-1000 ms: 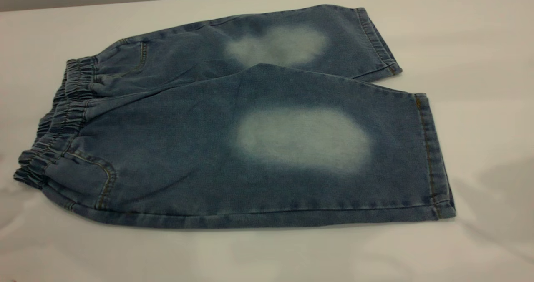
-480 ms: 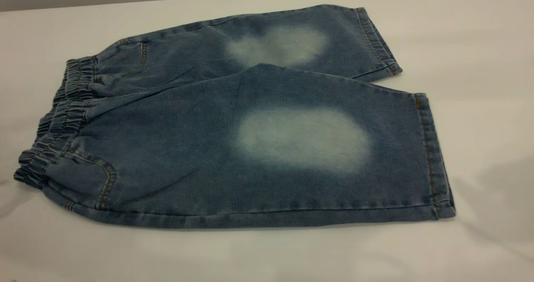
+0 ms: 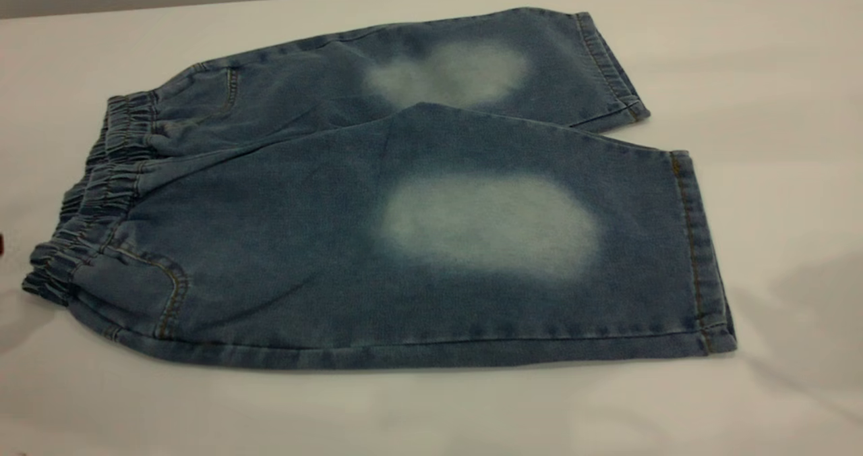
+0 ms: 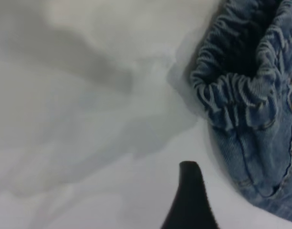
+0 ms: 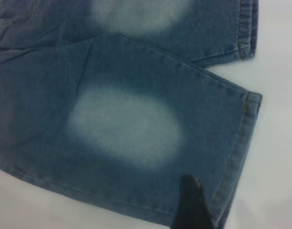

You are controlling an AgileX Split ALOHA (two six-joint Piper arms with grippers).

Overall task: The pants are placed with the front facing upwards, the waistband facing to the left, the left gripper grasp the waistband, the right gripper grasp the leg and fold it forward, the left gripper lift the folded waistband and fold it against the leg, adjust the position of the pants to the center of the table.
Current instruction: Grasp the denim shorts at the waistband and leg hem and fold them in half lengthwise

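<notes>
Left tool (image 4: 190,200) hovers beside waistband (image 4: 232,102) — apart.

No readable txt, nos. or signs on anything.

— Where does the exterior view sit?
— Near and low over the desk (image 3: 775,51), facing the pants (image 3: 377,240).
— The wrist views?
— Left looks down close at the waistband (image 4: 241,95), at 9 o'clock; right, at the hem (image 5: 241,138), at 3. Each shares its end with the exterior view.
</notes>
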